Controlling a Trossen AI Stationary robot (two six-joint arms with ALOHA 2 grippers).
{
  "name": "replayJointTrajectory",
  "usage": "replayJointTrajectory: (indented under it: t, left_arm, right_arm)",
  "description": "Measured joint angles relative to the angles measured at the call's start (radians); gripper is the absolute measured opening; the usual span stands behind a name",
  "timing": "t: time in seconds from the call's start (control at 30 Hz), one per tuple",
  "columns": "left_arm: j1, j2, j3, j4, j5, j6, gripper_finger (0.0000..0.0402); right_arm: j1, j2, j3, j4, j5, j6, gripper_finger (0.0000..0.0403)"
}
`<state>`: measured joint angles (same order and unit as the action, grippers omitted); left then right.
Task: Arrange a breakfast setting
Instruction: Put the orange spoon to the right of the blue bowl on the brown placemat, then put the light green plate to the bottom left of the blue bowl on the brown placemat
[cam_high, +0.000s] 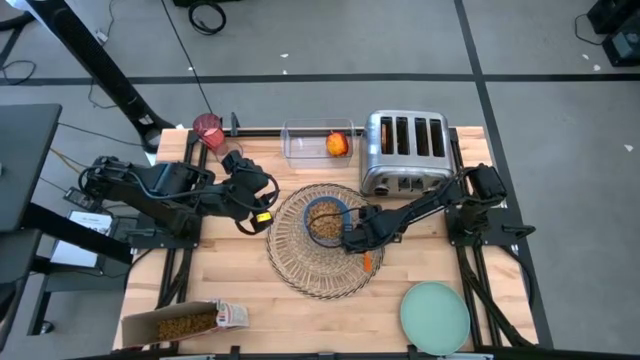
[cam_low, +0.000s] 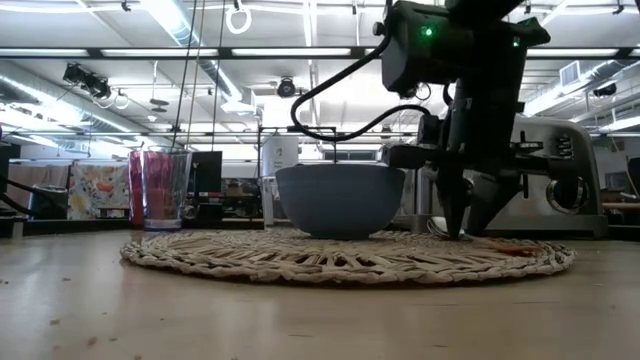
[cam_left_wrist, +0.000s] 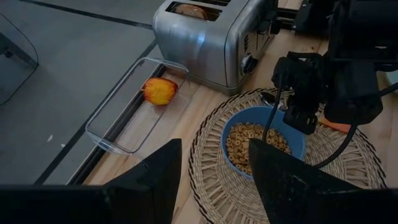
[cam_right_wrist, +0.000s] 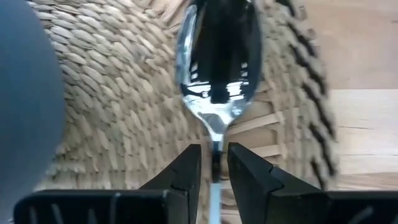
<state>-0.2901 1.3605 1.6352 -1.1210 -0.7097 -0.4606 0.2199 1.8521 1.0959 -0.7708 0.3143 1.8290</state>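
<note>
The round wicker placemat (cam_high: 300, 262) lies mid-table. On it stands the blue bowl (cam_high: 326, 218), which holds cereal. The orange-handled spoon (cam_right_wrist: 217, 56) lies on the mat to the right of the bowl, its handle (cam_high: 368, 263) toward the near edge. My right gripper (cam_right_wrist: 214, 163) points down over the spoon, narrowly open, with one finger on each side of the thin neck and a gap showing on both sides. My left gripper (cam_left_wrist: 214, 180) is open and empty, left of the mat. The pale green plate (cam_high: 435, 316) lies at the near right. The dark red cup (cam_high: 208, 130) stands at the far left. The orange-red fruit (cam_high: 338, 145) lies in a clear tray.
The silver toaster (cam_high: 405, 150) stands at the far right, close behind my right arm. The clear tray (cam_high: 305, 143) sits along the far edge. The cardboard cereal box (cam_high: 185, 322) lies on its side at the near left. Bare wood shows between the box and the plate.
</note>
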Motion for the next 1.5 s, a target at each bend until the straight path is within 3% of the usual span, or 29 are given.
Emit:
replayJointTrajectory:
  t: [0.23,0.43,0.7,0.9,1.1,1.27,1.4,1.5]
  left_arm:
    - [0.0,0.0,0.0,0.0,0.0,0.0,0.0192]
    - [0.0,0.0,0.0,0.0,0.0,0.0,0.0192]
    - [0.03,0.0,0.0,0.008,0.0,-0.024,0.0192]
    - [0.097,0.0,0.0,0.043,0.057,-0.007,0.0192]
    - [0.167,0.0,0.0,0.183,0.084,0.053,0.0192]
    - [0.211,0.0,0.0,0.285,0.083,0.08,0.0192]
    - [0.211,0.0,0.0,0.266,0.086,0.08,0.0192]
    - [0.175,0.0,0.0,0.241,0.087,0.079,0.0192]
  right_arm:
    - [0.0,-0.096,0.0,-0.092,-0.001,-0.05,0.0088]
    - [0.0,-0.257,0.0,-0.173,0.034,-0.16,0.0088]
    - [0.0,-0.459,0.0,-0.018,0.063,-0.643,0.0087]
    - [-0.003,-0.556,0.039,0.009,0.11,-0.861,0.0087]
    - [-0.144,-0.583,0.214,-0.206,0.266,-0.922,0.0088]
    - [-0.318,-0.579,0.293,-0.218,0.353,-1.009,0.0097]
    - [-0.388,-0.586,0.299,-0.244,0.269,-1.056,0.0102]
    - [-0.322,-0.598,0.299,-0.288,0.151,-1.096,0.0104]
